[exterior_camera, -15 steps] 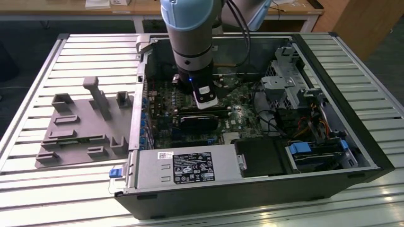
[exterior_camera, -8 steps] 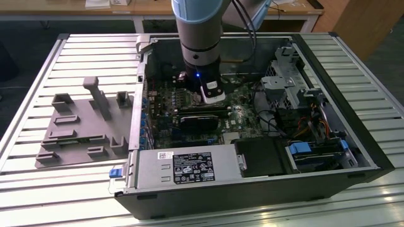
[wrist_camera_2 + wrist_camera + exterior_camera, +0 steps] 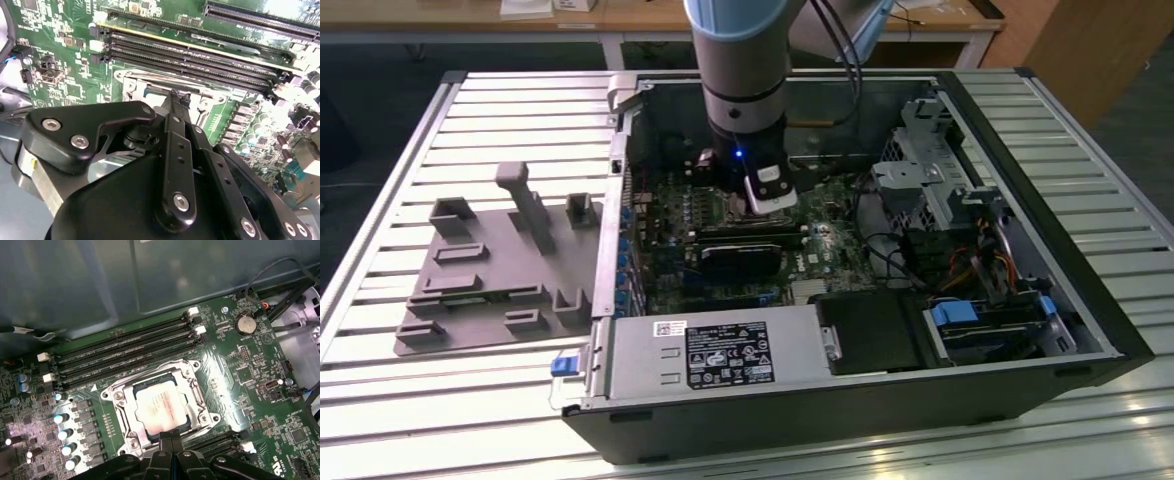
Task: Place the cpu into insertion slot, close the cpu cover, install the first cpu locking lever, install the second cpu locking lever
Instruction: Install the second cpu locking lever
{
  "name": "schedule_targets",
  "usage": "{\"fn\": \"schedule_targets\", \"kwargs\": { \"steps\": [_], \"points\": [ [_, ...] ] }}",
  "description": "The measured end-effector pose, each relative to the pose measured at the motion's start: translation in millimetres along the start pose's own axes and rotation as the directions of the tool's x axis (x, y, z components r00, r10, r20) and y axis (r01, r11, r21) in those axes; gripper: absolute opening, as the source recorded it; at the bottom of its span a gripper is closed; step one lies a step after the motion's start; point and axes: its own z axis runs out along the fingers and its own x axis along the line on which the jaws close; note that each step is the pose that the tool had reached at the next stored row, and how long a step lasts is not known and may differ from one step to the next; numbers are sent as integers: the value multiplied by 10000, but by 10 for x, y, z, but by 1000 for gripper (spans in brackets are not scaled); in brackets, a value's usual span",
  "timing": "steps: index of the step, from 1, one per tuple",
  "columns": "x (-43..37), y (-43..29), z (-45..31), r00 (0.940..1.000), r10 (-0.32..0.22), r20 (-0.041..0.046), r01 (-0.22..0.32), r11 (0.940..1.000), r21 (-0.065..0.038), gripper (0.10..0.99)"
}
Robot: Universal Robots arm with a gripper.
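Arm: stood over the open case (image 3: 854, 250) on the bench (image 3: 440, 120), reaching down to the motherboard (image 3: 834, 245).
Jaws (image 3: 172, 442): pressed together, tips meeting at the socket's edge; nothing seen held between them.
Cpu (image 3: 161, 407): lay flat in the slot (image 3: 190, 427), silver top facing up.
Cover (image 3: 192, 377): lay down around the chip, its window framing the metal top.
Levers: too hard to tell apart from the frame; whether either was latched could not be told.
Memory slots (image 3: 125, 352): just beside the socket on both sides; one bank held a module, the other looked empty.
Step in hand: judged to be work at the cover's edge or a lever, since the chip was seated.
Doing it well: press on the frame's metal, not the chip; keep the tips off the memory slots and the capacitors (image 3: 65, 432) nearby.
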Motion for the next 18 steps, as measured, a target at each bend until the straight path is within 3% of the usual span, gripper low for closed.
{"fn": "schedule_targets", "kwargs": {
  "steps": [7, 13, 18],
  "points": [
    [18, 97, 19, 10000, -5, 12, 5, 10000, 33, 102],
    [-1, 144, 29, 9999, -54, 127, 49, 9993, 382, 102],
    [0, 168, 34, 9999, -55, 130, 50, 9992, 393, 102]
  ]
}}
